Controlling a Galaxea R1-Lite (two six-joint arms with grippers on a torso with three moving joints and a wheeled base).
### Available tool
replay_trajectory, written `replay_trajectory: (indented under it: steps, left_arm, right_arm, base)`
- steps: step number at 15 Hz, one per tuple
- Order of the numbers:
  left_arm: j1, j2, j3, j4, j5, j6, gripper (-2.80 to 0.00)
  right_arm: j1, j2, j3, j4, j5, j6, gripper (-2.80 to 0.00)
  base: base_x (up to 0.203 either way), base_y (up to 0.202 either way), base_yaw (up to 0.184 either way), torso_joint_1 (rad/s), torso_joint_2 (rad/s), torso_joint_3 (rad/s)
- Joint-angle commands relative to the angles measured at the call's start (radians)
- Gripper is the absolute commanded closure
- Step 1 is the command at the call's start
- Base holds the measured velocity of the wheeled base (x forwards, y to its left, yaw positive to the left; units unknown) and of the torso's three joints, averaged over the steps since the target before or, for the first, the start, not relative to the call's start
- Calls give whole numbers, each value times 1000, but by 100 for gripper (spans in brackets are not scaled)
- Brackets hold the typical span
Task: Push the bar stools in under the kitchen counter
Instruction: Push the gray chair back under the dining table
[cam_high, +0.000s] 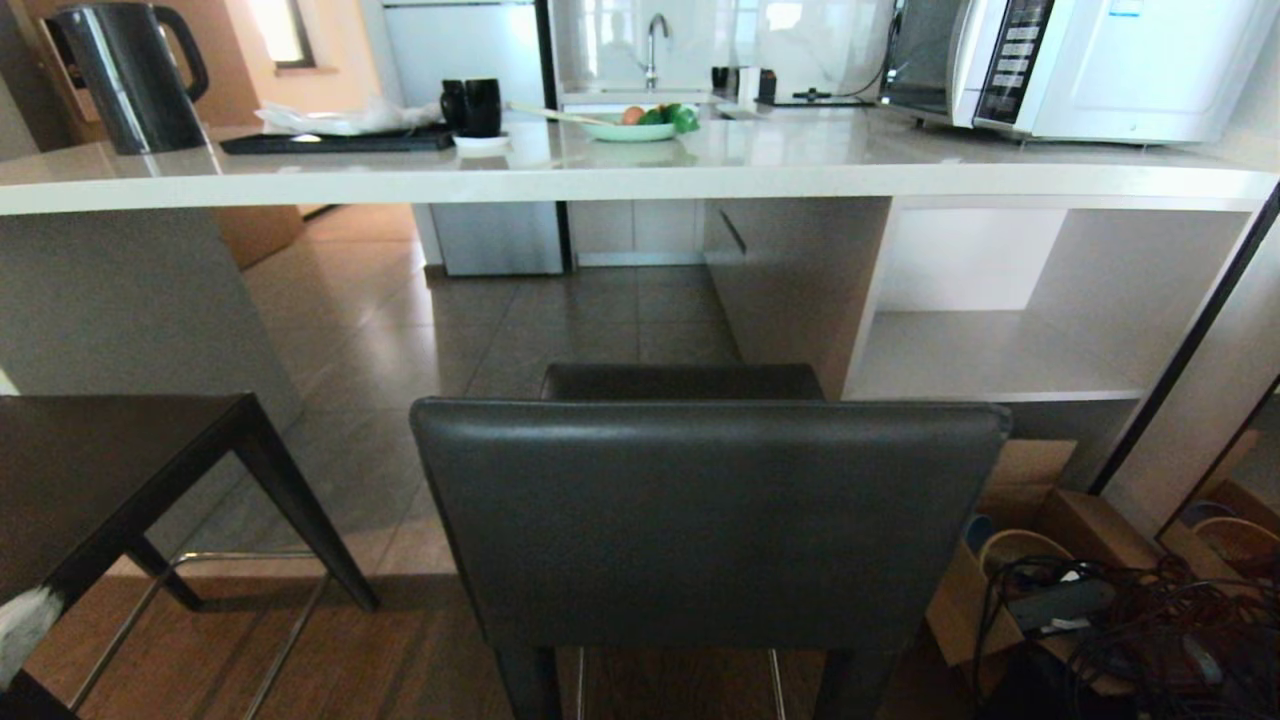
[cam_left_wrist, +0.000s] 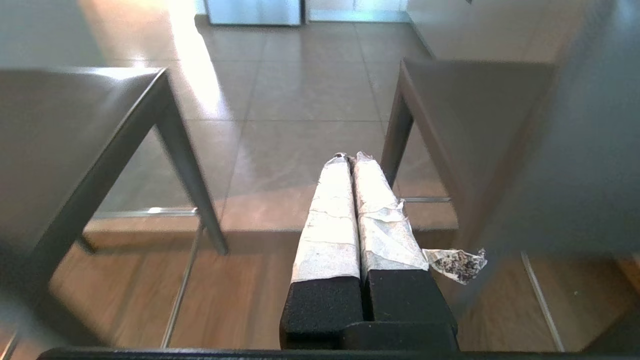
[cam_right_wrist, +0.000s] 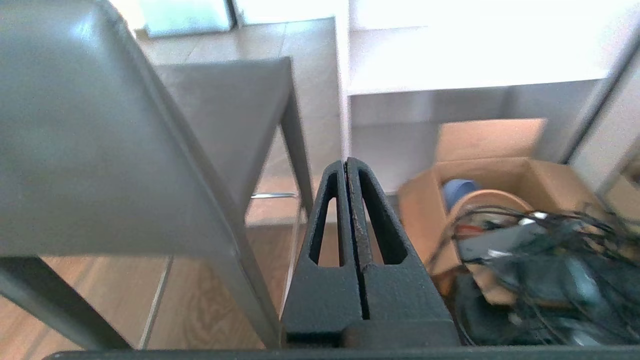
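Two dark grey leather-backed bar stools (cam_high: 700, 520) stand outside the off-white stone kitchen counter (cam_high: 640, 185). Left gripper (cam_left_wrist: 352, 159) and right gripper (cam_right_wrist: 346, 162): fingers pressed together, empty.

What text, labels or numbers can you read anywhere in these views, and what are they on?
No text can be read in any view.
White microwave oven on the off-white stone kitchen counter: its dark control panel carries rows of pale button markings, too small to read.
Same microwave: a small blue sticker at its top edge, too blurred to read.
Dark grey leather-backed bar stool, black electric kettle: no markings visible.
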Motion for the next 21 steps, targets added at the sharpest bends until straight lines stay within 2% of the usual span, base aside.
replay_trajectory:
  steps: [1, 4, 6, 7, 10, 12, 17, 21]
  left_arm:
    - [-24, 360, -10, -220, -1, -2, 0]
    - [-86, 708, -21, -603, -3, -1, 0]
    - [-163, 865, -26, -824, -2, 1, 0]
    - [-216, 910, -33, -886, -1, 3, 0]
    - [-335, 942, -46, -925, 31, 12, 0]
    - [-402, 948, -53, -927, 79, 13, 0]
    - [-439, 1005, -70, -949, 110, 13, 0]
    - [-447, 1103, -81, -1047, 113, 14, 0]
  right_arm:
    - [29, 345, -8, -205, 2, -2, 0]
    - [104, 675, -12, -562, 4, -28, 0]
    - [188, 798, -22, -715, 6, -38, 0]
    - [223, 832, -39, -760, 5, -41, 0]
    - [268, 858, -59, -805, 6, -45, 0]
    - [296, 851, -54, -806, 8, -46, 0]
    - [318, 850, -44, -806, 6, -47, 0]
    - [333, 880, -59, -806, 8, -48, 0]
  base:
    - [0, 0, 0, 0, 0, 0]
    - [0, 0, 0, 0, 0, 0]
    - [0, 0, 0, 0, 0, 0]
    - [0, 0, 0, 0, 0, 0]
    - [0, 0, 0, 0, 0, 0]
    - [0, 0, 0, 0, 0, 0]
    - [0, 0, 0, 0, 0, 0]
    - [0, 0, 0, 0, 0, 0]
